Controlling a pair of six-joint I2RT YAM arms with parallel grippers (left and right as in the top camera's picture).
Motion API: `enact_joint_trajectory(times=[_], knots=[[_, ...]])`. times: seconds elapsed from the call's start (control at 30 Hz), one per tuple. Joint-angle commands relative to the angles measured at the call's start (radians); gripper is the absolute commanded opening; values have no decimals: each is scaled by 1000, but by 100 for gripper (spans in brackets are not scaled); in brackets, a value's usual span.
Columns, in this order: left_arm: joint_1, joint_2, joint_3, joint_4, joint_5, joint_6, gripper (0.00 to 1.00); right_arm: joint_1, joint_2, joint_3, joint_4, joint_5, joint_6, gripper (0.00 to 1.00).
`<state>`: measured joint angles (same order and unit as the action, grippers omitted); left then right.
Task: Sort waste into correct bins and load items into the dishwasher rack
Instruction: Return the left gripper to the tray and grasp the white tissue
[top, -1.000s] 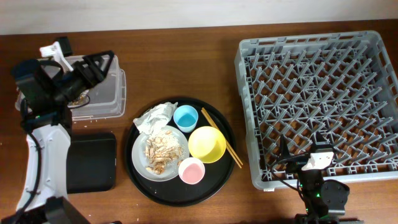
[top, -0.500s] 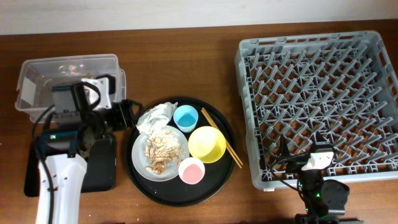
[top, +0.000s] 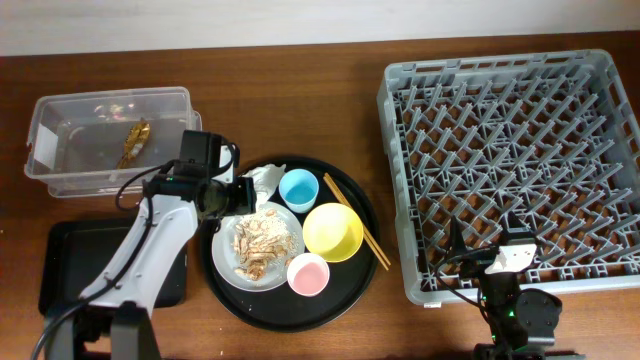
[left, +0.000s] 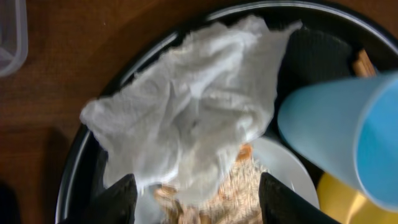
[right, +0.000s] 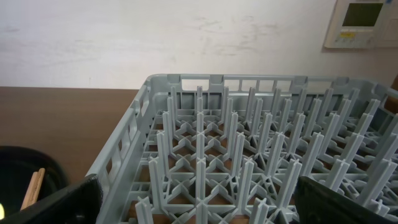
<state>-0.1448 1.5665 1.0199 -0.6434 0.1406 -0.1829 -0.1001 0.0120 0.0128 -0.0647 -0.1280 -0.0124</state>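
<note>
My left gripper (top: 232, 194) is open and hovers over the crumpled white napkin (top: 258, 182) at the left edge of the round black tray (top: 345, 290); in the left wrist view (left: 194, 205) the napkin (left: 186, 112) lies just ahead of the fingers. The white-grey plate (top: 228, 268) holds food scraps (top: 258, 240). Light-blue cup (top: 298, 189), yellow bowl (top: 332, 231), pink cup (top: 308, 273) and chopsticks (top: 358, 222) are on the tray. The gold-brown wrapper (top: 133, 141) lies in the clear tub (top: 60, 170). My right gripper (right: 199, 211) is open by the grey rack's (top: 510, 150) front edge.
The shallow black rectangular tray (top: 70, 265) lies at the front left, partly under my left arm. The rack (right: 249, 162) fills the lower right of the right wrist view. Brown table wood shows between tub, tray and rack.
My left arm swung from the clear tub down and right to the napkin on the round tray. The gold-brown wrapper now lies in the tub. The right arm has not moved.
</note>
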Motion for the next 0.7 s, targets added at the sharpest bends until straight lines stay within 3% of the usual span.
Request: enact_joint_trajectory(times=[0.0, 0.1, 0.3, 0.53, 0.67], knots=[[-11, 47, -5, 31, -19, -2, 55, 5, -5, -7, -3, 8, -7, 99], [-42, 49, -5, 53, -32, 28, 56, 5, -5, -7, -3, 8, -6, 99], [-159, 52, -5, 40, -270, 28, 56, 5, -5, -7, -3, 8, -7, 99], [-160, 118, -5, 43, -278, 27, 54, 5, -5, -7, -3, 8, -7, 99], [-160, 119, -5, 55, -277, 27, 44, 5, -5, -7, -3, 8, -7, 99]])
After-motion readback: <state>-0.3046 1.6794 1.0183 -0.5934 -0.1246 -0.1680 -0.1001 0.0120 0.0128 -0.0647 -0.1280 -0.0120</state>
